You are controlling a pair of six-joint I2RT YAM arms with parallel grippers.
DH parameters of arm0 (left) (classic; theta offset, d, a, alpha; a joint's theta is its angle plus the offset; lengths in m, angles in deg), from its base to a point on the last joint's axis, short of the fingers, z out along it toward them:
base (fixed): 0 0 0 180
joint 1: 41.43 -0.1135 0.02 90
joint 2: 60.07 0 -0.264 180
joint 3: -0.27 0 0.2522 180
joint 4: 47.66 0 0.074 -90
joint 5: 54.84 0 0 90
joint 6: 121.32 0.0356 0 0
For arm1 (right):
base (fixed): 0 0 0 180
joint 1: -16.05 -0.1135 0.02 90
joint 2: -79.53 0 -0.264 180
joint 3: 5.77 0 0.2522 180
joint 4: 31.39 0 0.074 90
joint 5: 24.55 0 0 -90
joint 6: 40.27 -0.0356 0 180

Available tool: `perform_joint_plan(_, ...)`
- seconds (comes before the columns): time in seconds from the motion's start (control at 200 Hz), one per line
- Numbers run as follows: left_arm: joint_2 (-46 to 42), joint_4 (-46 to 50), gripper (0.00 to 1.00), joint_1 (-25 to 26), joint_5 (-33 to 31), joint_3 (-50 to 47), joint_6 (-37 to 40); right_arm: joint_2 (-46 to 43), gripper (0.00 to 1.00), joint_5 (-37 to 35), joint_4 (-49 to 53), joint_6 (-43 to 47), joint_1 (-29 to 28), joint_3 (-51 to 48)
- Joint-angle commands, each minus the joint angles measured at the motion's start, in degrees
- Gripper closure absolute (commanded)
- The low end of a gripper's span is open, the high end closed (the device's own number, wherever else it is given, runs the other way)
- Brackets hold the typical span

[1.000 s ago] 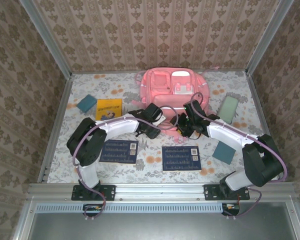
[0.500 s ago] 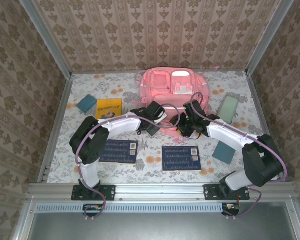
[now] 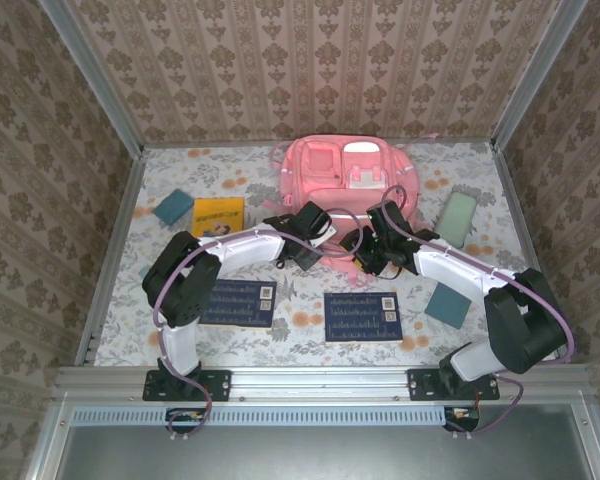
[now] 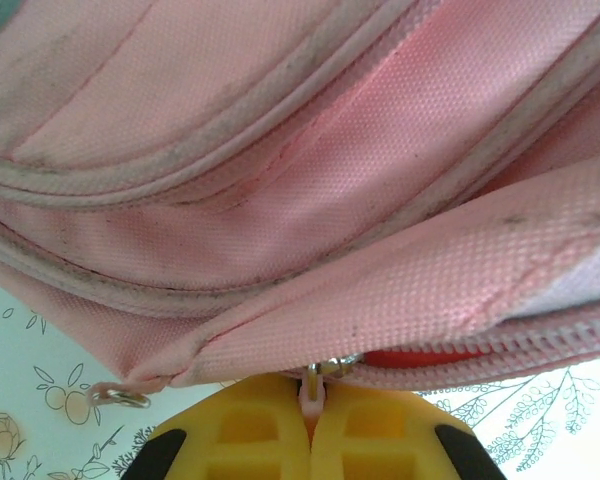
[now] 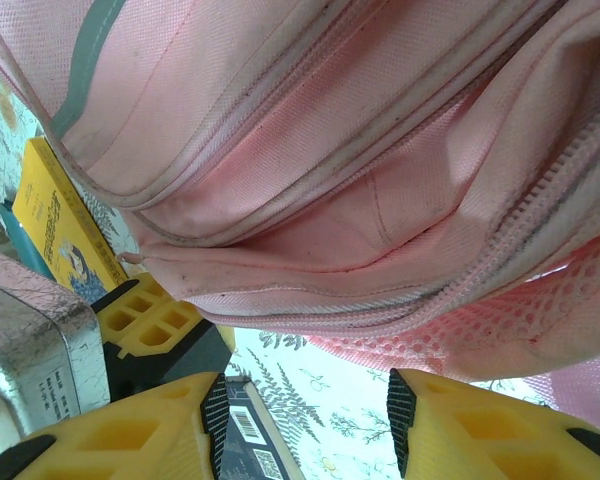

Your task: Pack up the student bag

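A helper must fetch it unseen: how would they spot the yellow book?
Find the pink student bag, far middle of the table. Left of it lies the yellow book; its yellow cover sets it apart from the smaller teal pad beside it.

- Top view: from high at the near edge, looking down over the whole counter (image 3: 300,338);
- wrist views: very near, both facing the same student bag (image 4: 310,170)

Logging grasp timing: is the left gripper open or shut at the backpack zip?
Shut: the left gripper pinches the zipper pull of the pink backpack between touching yellow fingers.
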Motion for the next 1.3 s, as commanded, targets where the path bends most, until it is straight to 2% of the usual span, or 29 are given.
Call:
perform_joint_plan(0.0, -3.3, 0.3, 1.00, 0.1, 1.6, -0.7, 0.0, -1.3, 0.51, 1.1, -0.6, -1.5, -0.5, -0.7)
perform_joint_plan(0.16, -7.5, 0.6, 1.00, 0.6, 5.5, -2.9, -1.5, 0.9, 0.51, 1.6, -1.9, -2.6, -1.3, 0.5)
perform_joint_plan(0.435, -11.3, 1.1, 1.00, 2.2, 7.9, -5.8, -3.7, 5.5, 0.52, 0.7, -5.5, -5.1, -1.5, 1.2)
perform_joint_plan(0.49, -11.8, 1.0, 1.00, 2.4, 8.1, -6.1, -4.0, 6.4, 0.54, 0.5, -5.5, -4.8, -1.5, 1.9)
perform_joint_plan(0.525, -12.2, 1.0, 1.00, 2.4, 8.1, -6.2, -4.2, 6.9, 0.60, 0.2, -5.4, -4.6, -1.5, 2.2)
perform_joint_plan(0.595, -12.3, 1.2, 1.00, 2.1, 6.9, -6.2, -4.3, 7.1, 0.82, -0.3, -5.4, -4.1, -1.3, 2.1)
perform_joint_plan(0.68, -11.6, 2.6, 1.00, 0.7, 5.7, -5.1, -4.3, 5.9, 1.00, -1.9, -3.6, -3.2, -0.9, 1.4)
perform_joint_plan(1.035, -3.7, 6.3, 1.00, -8.9, 1.6, 2.4, -4.6, -3.1, 1.00, -3.7, 0.4, 1.4, 5.1, -4.9)
perform_joint_plan(1.295, 2.2, 7.6, 1.00, -14.5, 3.3, 10.9, -3.8, -7.6, 1.00, -3.0, 4.5, 5.4, 9.5, -5.0)
